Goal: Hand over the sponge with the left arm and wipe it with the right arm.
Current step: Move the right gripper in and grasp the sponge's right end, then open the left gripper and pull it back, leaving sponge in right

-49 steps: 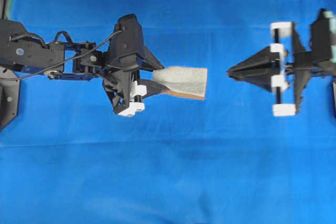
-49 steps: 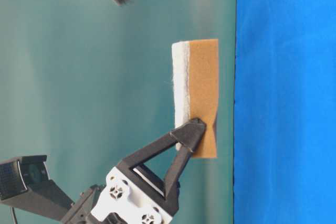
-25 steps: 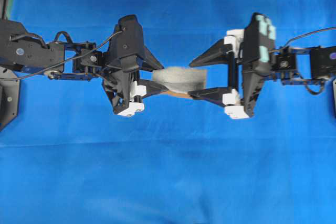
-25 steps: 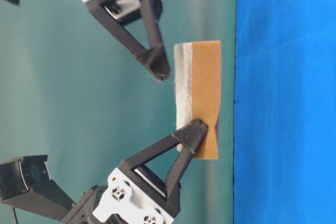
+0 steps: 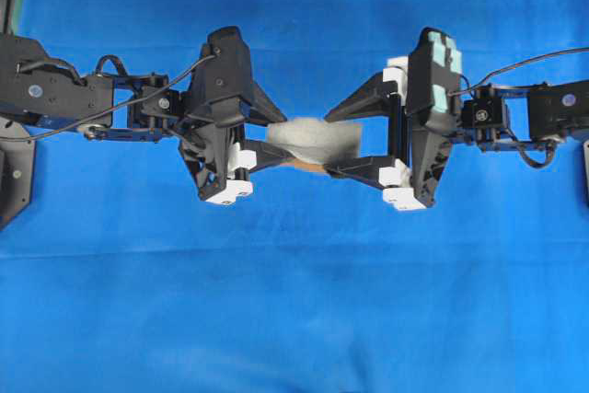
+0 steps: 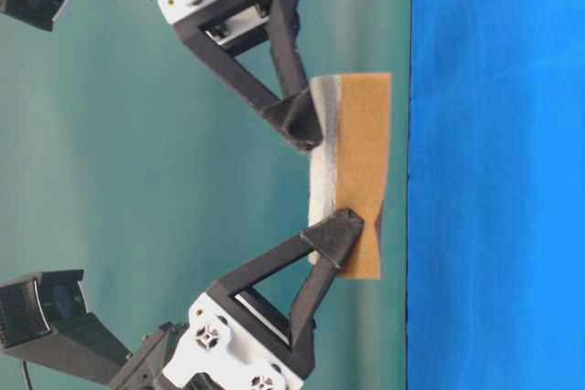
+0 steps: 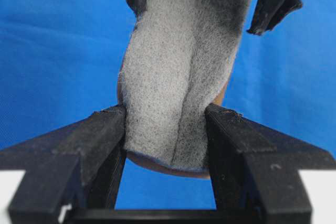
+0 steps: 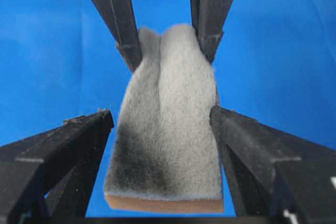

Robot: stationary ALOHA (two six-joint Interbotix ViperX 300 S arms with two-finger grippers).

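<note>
Sponge point(image 5: 308, 138): grey fuzzy top, tan underlayer, pinched and creased at one end.
Left gripper point(image 5: 272, 143): clamped on sponge.
Right gripper point(image 5: 338, 140): wide, straddling sponge's free end.

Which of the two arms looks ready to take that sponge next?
The right gripper: its open fingers already straddle the free end of the sponge, which the left gripper pinches at the other end.
</note>
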